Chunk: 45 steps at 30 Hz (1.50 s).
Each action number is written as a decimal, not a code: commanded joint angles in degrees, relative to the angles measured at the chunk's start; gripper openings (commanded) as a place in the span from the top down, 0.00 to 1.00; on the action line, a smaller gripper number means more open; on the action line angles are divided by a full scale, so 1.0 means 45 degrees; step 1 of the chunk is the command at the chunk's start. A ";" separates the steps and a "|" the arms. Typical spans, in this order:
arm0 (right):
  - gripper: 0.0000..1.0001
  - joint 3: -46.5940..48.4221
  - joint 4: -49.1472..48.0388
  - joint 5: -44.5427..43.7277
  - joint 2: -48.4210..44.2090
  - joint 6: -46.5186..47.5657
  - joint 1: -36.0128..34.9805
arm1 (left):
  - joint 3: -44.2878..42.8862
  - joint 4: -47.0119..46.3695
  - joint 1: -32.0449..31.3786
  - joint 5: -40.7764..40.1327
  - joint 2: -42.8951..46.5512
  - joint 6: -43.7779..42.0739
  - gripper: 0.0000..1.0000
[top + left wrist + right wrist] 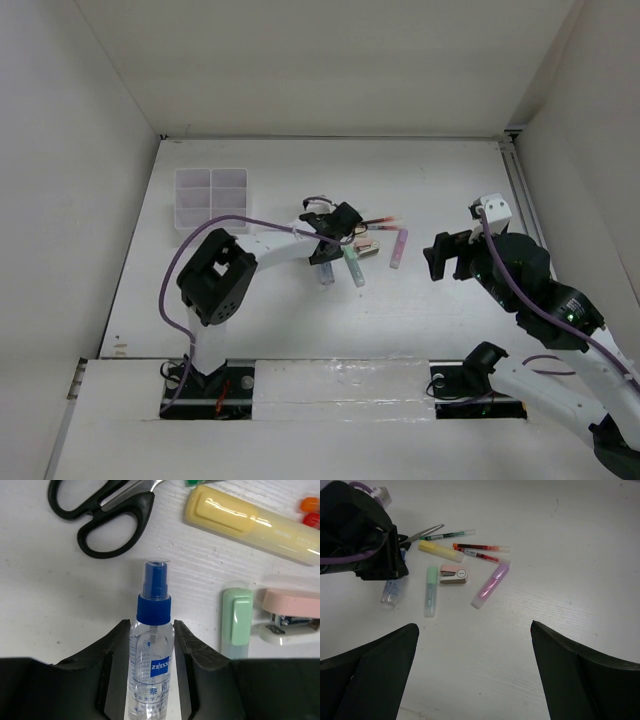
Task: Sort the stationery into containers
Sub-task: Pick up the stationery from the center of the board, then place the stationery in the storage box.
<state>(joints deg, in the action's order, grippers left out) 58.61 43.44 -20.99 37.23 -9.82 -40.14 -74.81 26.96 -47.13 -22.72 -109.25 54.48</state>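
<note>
The clear blue-capped bottle (152, 665) lies flat on the table, and my left gripper (151, 625) has a jaw pressed against each side of it. The bottle's base pokes out below the gripper in the top view (325, 277). Beside it lie black-handled scissors (110, 520), a yellow marker (240, 522) and a green marker (236, 622). A pink marker (490, 586) and thin red pens (480, 550) lie further right. The white compartment tray (178, 215) stands at the far left. My right gripper (450, 258) is open and empty, hovering right of the pile.
A small pink and white stapler-like item (292, 615) lies right of the green marker. A thin green pen (452, 534) lies by the scissors' blades. White walls close in the table on the left, back and right.
</note>
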 commanded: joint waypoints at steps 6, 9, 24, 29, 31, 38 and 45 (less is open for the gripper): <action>0.00 0.0198 -0.0297 0.0056 0.0007 0.0191 0.0072 | -0.2025 0.2054 0.0199 -0.2213 0.3222 -0.1870 1.00; 0.00 0.0198 -0.0415 0.0173 0.0007 0.0191 0.0072 | -0.3254 0.2407 0.1213 -0.3736 0.3536 -0.2223 1.00; 0.00 -0.0895 -0.2463 0.2398 -0.0130 0.0074 0.0072 | -0.3303 -0.4653 0.7016 -0.6732 0.4120 -0.5304 1.00; 0.00 -0.1364 -0.3128 0.3218 -0.0012 0.0074 0.0072 | -0.0664 -1.0476 0.7017 -0.5967 0.5118 -0.8257 1.00; 0.00 -0.1501 -0.3246 0.3336 0.0299 0.0074 0.0072 | -0.0836 -1.0657 0.7017 -0.5366 0.5118 -0.8568 1.00; 0.00 -0.1501 -0.3130 0.3337 0.0300 0.0074 0.0072 | -0.0974 -1.2319 0.7582 -0.3902 0.4338 -1.0407 1.00; 0.00 -0.1755 -0.3247 0.3337 0.0183 -0.0043 0.0072 | -0.0897 -1.1790 0.9244 -0.2549 0.3967 -0.9880 1.00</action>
<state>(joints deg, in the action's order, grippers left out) 50.72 32.40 -6.70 38.41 -9.72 -40.14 -77.71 -21.67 -7.42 -37.52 -91.11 10.59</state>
